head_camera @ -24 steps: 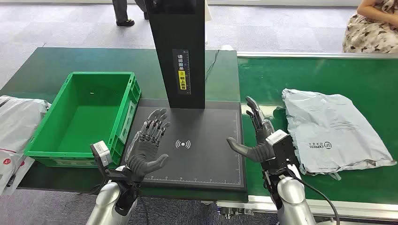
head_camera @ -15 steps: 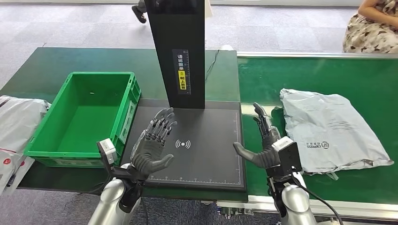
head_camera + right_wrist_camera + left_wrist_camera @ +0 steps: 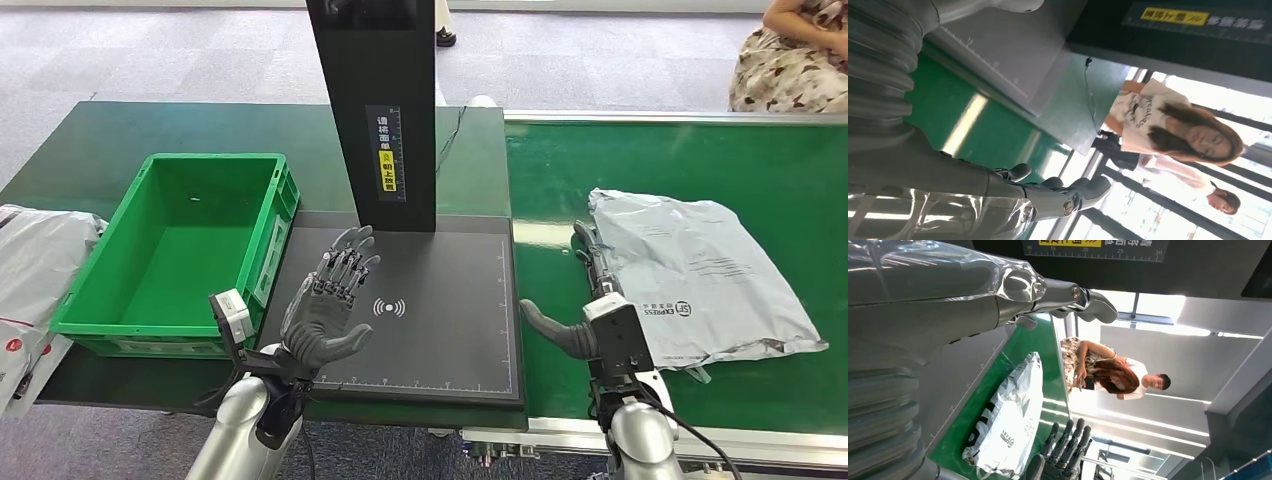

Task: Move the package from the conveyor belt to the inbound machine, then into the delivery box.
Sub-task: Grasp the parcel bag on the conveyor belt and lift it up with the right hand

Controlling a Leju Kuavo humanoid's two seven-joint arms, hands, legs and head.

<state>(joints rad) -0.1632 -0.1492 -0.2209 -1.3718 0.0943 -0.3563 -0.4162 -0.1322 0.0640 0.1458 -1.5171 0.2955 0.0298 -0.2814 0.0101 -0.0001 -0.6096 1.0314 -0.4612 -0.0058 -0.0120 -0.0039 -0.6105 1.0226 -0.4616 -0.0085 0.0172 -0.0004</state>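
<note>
Presently listed, largest first. Green conveyor belt (image 3: 700, 160), right half of frame. Black inbound machine (image 3: 430, 330), centre: flat scan plate with upright column. Green delivery box (image 3: 100, 305), left, nothing in it. Grey SF Express package (image 3: 700, 280), flat on the belt, right of centre. Right hand (image 3: 590, 300), fingers spread, holding nothing, at the package's near-left edge. Left hand (image 3: 330, 300), fingers spread, above the plate. Advice: slide fingers under the limp edge, pinch firmly.
</note>
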